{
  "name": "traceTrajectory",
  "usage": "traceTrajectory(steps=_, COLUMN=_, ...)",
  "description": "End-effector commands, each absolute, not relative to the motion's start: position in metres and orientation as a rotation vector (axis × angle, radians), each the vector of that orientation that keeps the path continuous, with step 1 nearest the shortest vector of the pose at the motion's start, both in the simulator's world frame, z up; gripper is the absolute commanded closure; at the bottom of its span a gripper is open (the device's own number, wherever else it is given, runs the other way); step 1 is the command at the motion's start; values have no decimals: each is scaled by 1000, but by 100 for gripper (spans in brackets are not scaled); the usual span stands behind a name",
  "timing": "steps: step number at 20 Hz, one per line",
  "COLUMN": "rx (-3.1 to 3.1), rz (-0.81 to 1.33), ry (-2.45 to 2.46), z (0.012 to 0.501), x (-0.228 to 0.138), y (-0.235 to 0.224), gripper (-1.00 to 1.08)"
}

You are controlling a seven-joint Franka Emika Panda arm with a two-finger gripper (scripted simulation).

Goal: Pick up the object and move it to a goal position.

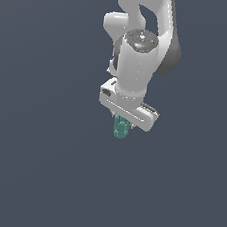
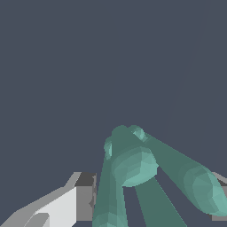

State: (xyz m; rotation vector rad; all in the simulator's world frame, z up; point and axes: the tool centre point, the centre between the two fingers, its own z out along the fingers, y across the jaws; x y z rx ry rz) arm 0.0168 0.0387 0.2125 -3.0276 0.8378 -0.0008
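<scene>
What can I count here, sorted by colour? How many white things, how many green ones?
White: 1, the arm with its tool
Teal-green: 1, the lumpy object between the tool's fingers
Total: 2

A flat, unbroken field of dark slate blue-grey (image 1: 33,166) fills the exterior view from edge to edge, with no seam to tell floor from wall. The same muted backdrop (image 2: 66,66) spreads across the wrist view. The light is even and soft, and whether this surface is ground or backing cannot be told.
</scene>
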Motion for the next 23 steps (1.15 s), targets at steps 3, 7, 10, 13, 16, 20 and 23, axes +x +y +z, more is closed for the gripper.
traceTrajectory(steps=3, rx=-3028, rz=-1, ry=838, z=262, x=23, y=29, gripper=108)
traceTrajectory(steps=7, rx=-3028, rz=-1, ry=838, z=299, x=29, y=23, gripper=108)
traceTrajectory(steps=10, rx=-3028, rz=-1, ry=838, z=320, x=33, y=19, gripper=108)
traceTrajectory(steps=13, rx=-3028, rz=0, ry=837, z=336, x=36, y=16, gripper=108)
traceTrajectory(steps=16, rx=-3028, rz=0, ry=837, z=347, x=39, y=14, gripper=108)
traceTrajectory(steps=20, rx=-3028, rz=0, ry=837, z=356, x=41, y=13, gripper=108)
traceTrajectory(steps=23, rx=-3028, rz=0, ry=837, z=358, x=41, y=12, gripper=108)
